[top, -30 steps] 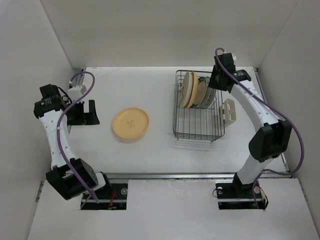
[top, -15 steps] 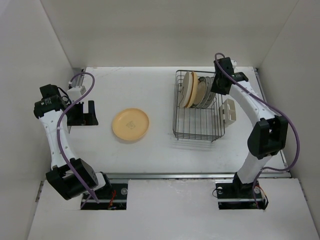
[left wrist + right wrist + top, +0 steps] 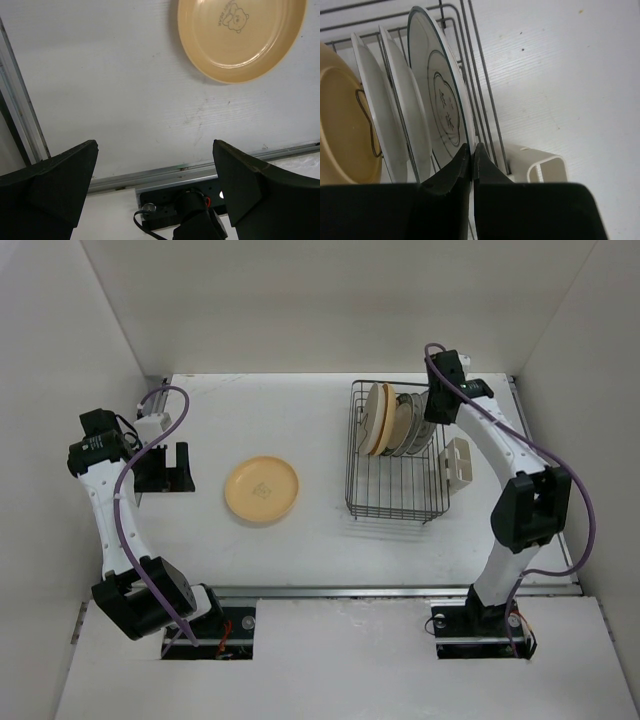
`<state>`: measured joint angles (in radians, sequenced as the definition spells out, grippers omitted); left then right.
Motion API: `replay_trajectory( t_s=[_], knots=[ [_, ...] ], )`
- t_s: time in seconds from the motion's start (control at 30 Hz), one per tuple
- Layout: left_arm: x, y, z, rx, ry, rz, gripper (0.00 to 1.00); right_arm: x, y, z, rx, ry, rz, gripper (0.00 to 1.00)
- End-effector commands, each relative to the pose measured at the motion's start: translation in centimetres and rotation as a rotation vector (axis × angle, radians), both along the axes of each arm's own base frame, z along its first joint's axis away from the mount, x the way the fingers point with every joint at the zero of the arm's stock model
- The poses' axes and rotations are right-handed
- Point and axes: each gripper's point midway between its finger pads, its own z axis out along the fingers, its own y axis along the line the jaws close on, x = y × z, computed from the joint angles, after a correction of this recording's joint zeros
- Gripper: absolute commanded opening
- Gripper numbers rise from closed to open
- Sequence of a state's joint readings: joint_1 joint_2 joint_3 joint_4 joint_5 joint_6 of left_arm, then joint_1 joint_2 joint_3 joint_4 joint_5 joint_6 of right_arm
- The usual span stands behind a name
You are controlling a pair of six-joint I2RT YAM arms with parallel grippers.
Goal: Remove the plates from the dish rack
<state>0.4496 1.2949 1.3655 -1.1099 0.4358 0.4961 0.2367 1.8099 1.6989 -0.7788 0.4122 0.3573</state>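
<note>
The right gripper [image 3: 471,150] looks pinched on the thin rim of the ringed plate [image 3: 445,105], rightmost in the dish rack [image 3: 396,490]: stiff, probably slippery and breakable.

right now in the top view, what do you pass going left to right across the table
left pincer → yellow plate lying flat → wire rack → beige holder on the rack's right side
</note>
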Motion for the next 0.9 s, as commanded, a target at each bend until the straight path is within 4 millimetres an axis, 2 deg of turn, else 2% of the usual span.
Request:
replay_trajectory(
  t_s=[0.0,0.1,0.27,0.3,0.4,0.53,0.57,0.63,0.7,0.77,0.8,0.87],
  knots=[
    [-0.5,-0.3,0.5,0.005,-0.007,-0.011,0.99,0.9,-1.8,8.5,-0.087,-0.216,-0.078,0.00],
    [-0.5,-0.3,0.5,0.005,-0.007,-0.011,0.99,0.2,-2.6,10.7,-0.155,-0.248,-0.117,0.00],
    [-0.5,-0.3,0.5,0.005,-0.007,-0.011,0.99,-1.0,-4.6,13.2,-0.264,-0.264,-0.198,0.00],
    [-0.5,-0.3,0.5,0.005,-0.007,-0.011,0.99,-1.2,-4.8,13.2,-0.277,-0.258,-0.207,0.00],
    [-0.6,-0.3,0.7,0.009,-0.015,-0.011,0.99,-1.8,-5.5,15.8,-0.283,-0.311,-0.236,0.00],
    [-0.6,-0.3,0.7,0.009,-0.015,-0.011,0.99,-2.5,-5.8,18.2,-0.274,-0.358,-0.248,0.00],
    [-0.6,-0.3,0.7,0.009,-0.015,-0.011,0.99,-2.9,-5.7,19.6,-0.264,-0.394,-0.253,0.00],
    [-0.4,-0.3,0.8,0.008,-0.021,-0.002,0.99,-3.2,-5.8,21.1,-0.255,-0.426,-0.256,0.00],
    [-0.4,-0.2,0.6,0.004,-0.013,-0.002,0.99,-3.6,-4.2,23.5,-0.207,-0.492,-0.218,0.00],
    [-0.1,-0.6,0.3,-0.025,-0.012,-0.002,0.99,-3.2,-2.2,25.1,-0.159,-0.548,-0.161,0.00],
    [-0.1,-0.6,0.3,-0.029,-0.010,0.006,0.99,-2.9,0.3,26.6,-0.092,-0.610,-0.080,0.00],
    [0.2,-1.1,0.2,-0.064,-0.015,-0.008,0.99,-2.2,3.5,27.7,-0.019,-0.663,0.028,0.00]
  ],
)
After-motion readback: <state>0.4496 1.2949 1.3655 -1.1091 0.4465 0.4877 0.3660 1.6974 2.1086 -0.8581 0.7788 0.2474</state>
